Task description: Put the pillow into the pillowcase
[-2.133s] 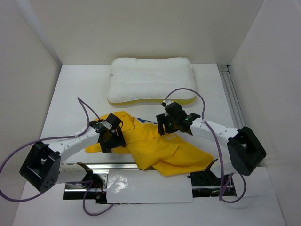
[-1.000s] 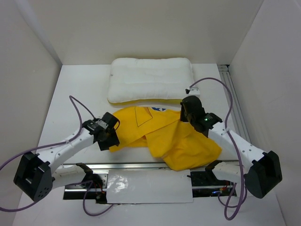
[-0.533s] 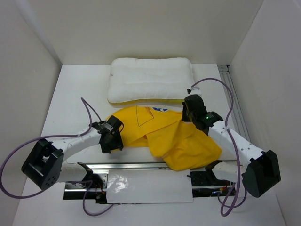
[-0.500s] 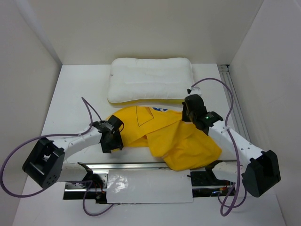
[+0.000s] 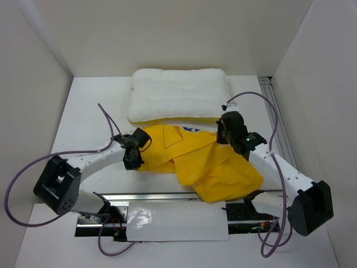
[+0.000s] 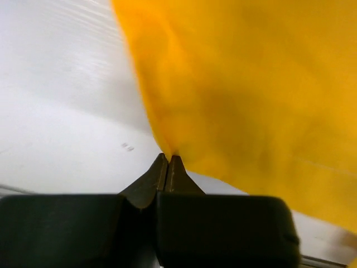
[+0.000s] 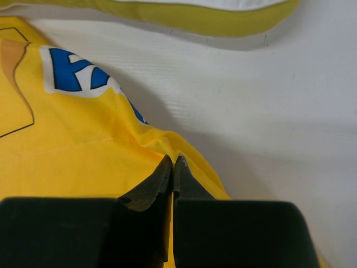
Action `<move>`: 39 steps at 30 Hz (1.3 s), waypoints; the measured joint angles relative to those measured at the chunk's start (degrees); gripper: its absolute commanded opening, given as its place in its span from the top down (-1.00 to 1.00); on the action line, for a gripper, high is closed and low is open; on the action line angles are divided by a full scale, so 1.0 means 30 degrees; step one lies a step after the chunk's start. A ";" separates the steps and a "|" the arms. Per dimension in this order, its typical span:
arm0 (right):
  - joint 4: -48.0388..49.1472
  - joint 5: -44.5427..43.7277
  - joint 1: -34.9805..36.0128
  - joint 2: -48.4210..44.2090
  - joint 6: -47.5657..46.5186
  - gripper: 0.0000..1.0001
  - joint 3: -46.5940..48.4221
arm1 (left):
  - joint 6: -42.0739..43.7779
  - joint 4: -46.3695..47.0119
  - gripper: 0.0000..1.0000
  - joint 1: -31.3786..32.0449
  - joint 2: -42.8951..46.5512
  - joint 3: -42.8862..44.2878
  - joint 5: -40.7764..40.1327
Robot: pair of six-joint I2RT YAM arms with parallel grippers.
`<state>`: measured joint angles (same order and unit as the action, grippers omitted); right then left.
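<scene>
You had both hands pinched shut on thin folds of the pillowcase (image 5: 215, 170): your left hand (image 6: 168, 159) nipped its left edge, and your right hand (image 7: 173, 162) its far right edge near the blue lettering (image 7: 78, 78). The pillowcase lay crumpled on the white counter (image 5: 89, 111) between the arms, just in front of the pillow (image 5: 178, 97), which sat flat toward the back. The case looked thin, limp and smooth, likely to sag and slip, so it probably wanted a single-layer grip at the open hem; whether you held one layer or two could not be told. The pillow, puffy and quilted with a yellow strip (image 7: 212, 19) along its near edge, seemed light, squashy and springy, best taken by a corner.
</scene>
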<state>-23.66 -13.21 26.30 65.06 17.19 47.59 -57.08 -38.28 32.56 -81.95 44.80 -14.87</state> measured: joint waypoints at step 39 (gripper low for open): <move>0.5705 1.5744 -0.3446 -0.2710 -0.0481 0.97 1.1606 | 0.7650 -0.2382 1.00 0.0721 1.0061 2.0648 -1.2313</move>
<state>-6.55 34.02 15.97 56.93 15.75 82.41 -34.13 -45.43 34.72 -51.77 106.74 -51.81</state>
